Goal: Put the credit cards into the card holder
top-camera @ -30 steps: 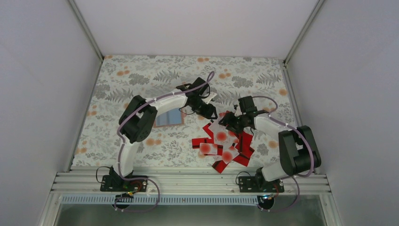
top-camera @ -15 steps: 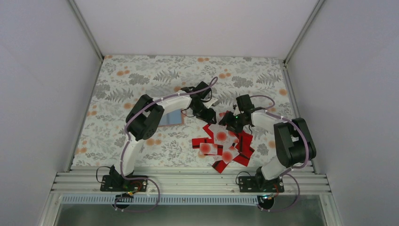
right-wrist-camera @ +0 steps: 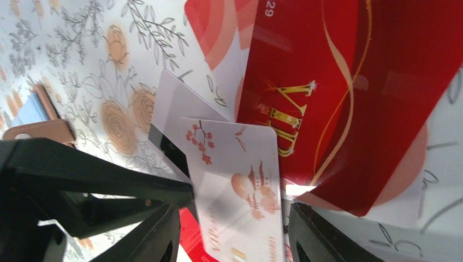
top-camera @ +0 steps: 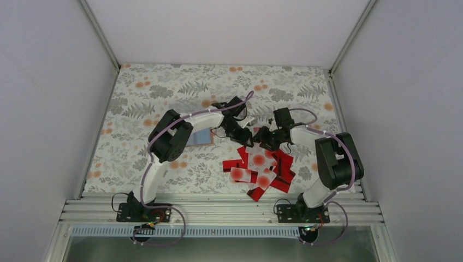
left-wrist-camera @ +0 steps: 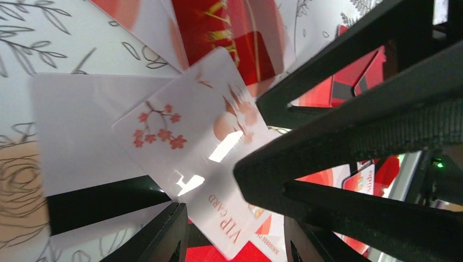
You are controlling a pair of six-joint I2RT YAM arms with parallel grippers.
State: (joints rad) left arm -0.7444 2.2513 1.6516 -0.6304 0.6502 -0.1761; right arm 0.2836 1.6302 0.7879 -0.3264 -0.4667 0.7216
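The pile of cards [top-camera: 262, 172], red and white, lies loose on the counter [top-camera: 142, 98] nearest the arm bases. I can see no card in the card holder yet.

At the pile's far-left edge the arms have drawn together over the last second. The left gripper [left-wrist-camera: 232, 218] has swung in toward the pile, and the right gripper [right-wrist-camera: 235, 213] has stayed at the pile's far edge. They now stand nose to nose.

Between them is one white card [left-wrist-camera: 191, 142] printed with pink blossoms, overlapping a plain card with a black stripe. Its end lies between the fingers of both grippers. Each pair stands spread to about the card's width, close beside its edges, but I cannot tell whether either truly pinches it.

This looks like a hand-over or a shared pick-up of a single card, so the task is likely at an early step.

The card holder [top-camera: 203, 136] lies left of the pile's far edge, beyond the left gripper. It is partly hidden by that arm, shows its pale inside, and lies apart from the white card.
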